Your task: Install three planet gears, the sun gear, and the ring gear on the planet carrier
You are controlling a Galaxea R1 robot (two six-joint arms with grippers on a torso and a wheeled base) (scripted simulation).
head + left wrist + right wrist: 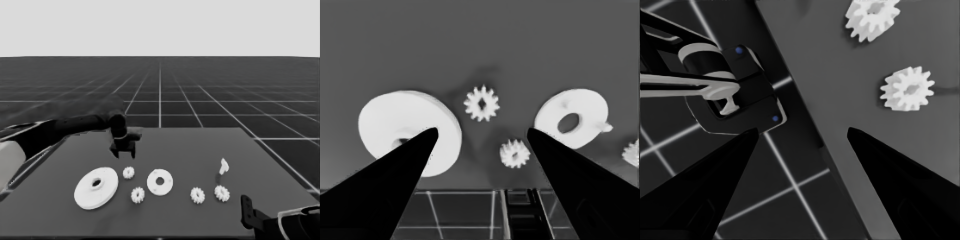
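Note:
The larger round part lies at the front left, with the smaller round part to its right. One gear sits between them and another gear lies nearer the front. My left gripper hangs open above the table just behind these, holding nothing. Its wrist view shows the open left gripper over the larger round part, a gear, a second gear and the smaller round part. The right gripper waits open at the front right corner.
Two more gears lie at the front right, with the thin white piece behind them. The right wrist view shows those gears, the table's edge and dark machinery past it.

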